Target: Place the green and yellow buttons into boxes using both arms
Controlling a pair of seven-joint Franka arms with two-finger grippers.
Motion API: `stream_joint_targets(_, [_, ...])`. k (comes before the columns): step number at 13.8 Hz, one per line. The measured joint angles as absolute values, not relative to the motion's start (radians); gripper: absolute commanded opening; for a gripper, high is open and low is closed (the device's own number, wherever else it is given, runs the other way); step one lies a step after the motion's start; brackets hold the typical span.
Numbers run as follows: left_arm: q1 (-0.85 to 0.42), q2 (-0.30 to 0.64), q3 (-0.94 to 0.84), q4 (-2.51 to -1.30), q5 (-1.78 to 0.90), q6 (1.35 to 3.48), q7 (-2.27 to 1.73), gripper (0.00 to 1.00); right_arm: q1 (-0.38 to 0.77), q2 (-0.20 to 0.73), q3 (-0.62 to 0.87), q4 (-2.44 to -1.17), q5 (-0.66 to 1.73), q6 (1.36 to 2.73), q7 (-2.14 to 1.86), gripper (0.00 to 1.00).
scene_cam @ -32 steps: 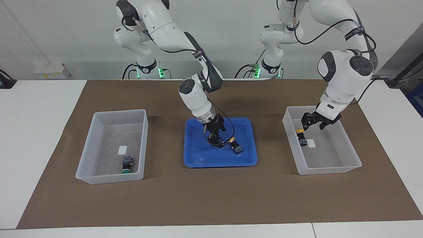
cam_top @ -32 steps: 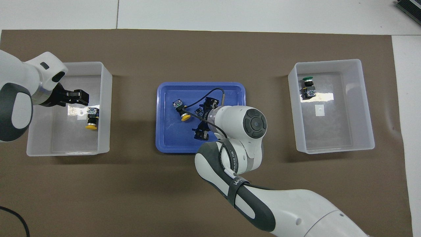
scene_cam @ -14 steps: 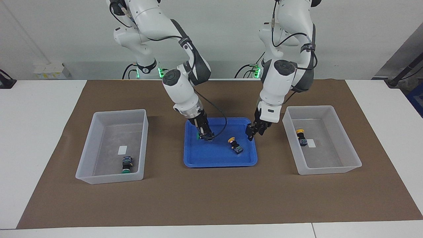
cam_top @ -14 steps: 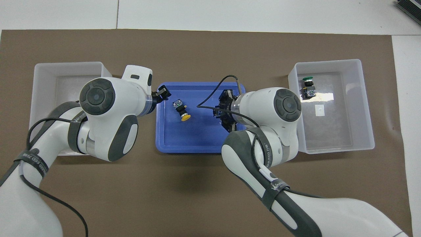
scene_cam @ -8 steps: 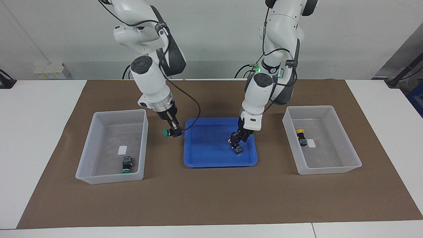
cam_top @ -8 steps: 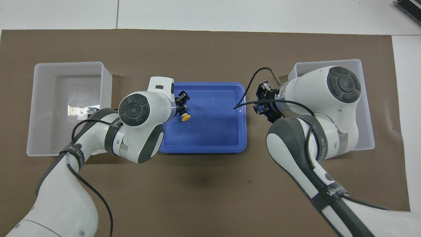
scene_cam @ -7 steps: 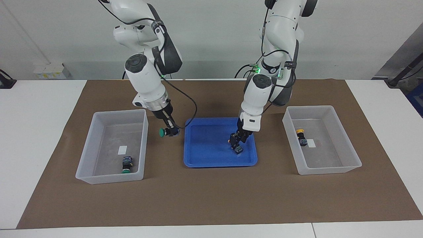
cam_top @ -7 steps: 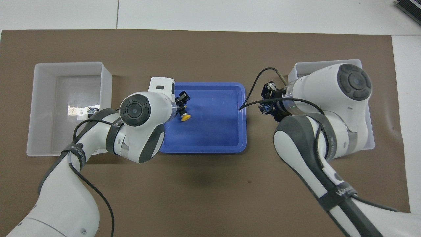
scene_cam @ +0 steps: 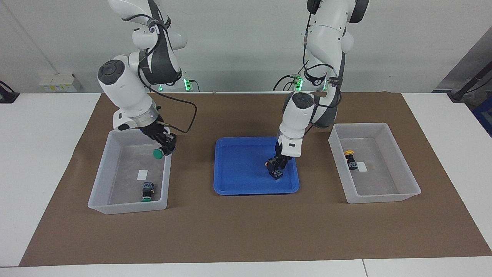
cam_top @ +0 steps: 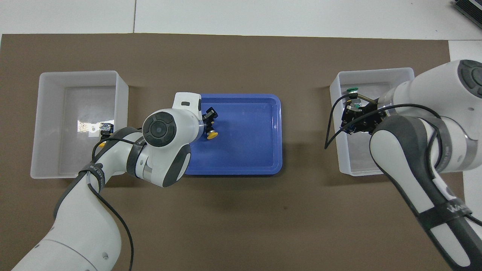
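Note:
My right gripper (scene_cam: 166,145) is shut on a green button (scene_cam: 158,153) and holds it over the inner edge of the bin (scene_cam: 100,184) at the right arm's end; it also shows in the overhead view (cam_top: 352,120). Another green button (scene_cam: 147,192) lies in that bin. My left gripper (scene_cam: 276,168) is down in the blue tray (scene_cam: 246,190), closing on a yellow button (cam_top: 212,134) that rests on the tray floor. The second yellow button (scene_cam: 350,159) lies in the bin (scene_cam: 403,194) at the left arm's end.
Both bins and the tray stand on a brown mat (scene_cam: 246,231) on the white table. The tray holds nothing besides the yellow button. Black cables hang from both wrists.
My right gripper carried the green button from the tray to over its bin. My left gripper came from its bin to the tray, went down on the yellow button and stayed there.

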State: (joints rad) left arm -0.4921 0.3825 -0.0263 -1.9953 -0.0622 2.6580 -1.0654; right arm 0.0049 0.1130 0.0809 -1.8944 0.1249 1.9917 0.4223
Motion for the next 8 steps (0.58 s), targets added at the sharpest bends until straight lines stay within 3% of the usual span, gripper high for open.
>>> stream_joint_targets(1, [-0.497,0.384,-0.026,-2.005,-0.062,2.678,-1.065,0.52,-0.015,0.113,0.081,-1.896,0.09,1.984,0.366,0.0])
stream_joint_targets(4, [-0.504,0.384,-0.025,-2.016,-0.062,2.687,-1.065,0.07,-0.031,0.137,0.081,-1.892,-0.049,1.983,0.286,0.0])
stream_joint_targets(5, [-0.504,0.384,-0.025,-2.016,-0.062,2.686,-1.065,0.0,-0.036,0.155,0.081,-1.881,-0.069,1.983,0.261,0.0])
stream_joint_targets(8, [-0.504,0.384,-0.025,-2.006,-0.062,2.665,-1.065,0.0,-0.083,0.252,0.082,-1.805,-0.145,1.987,0.182,0.0])
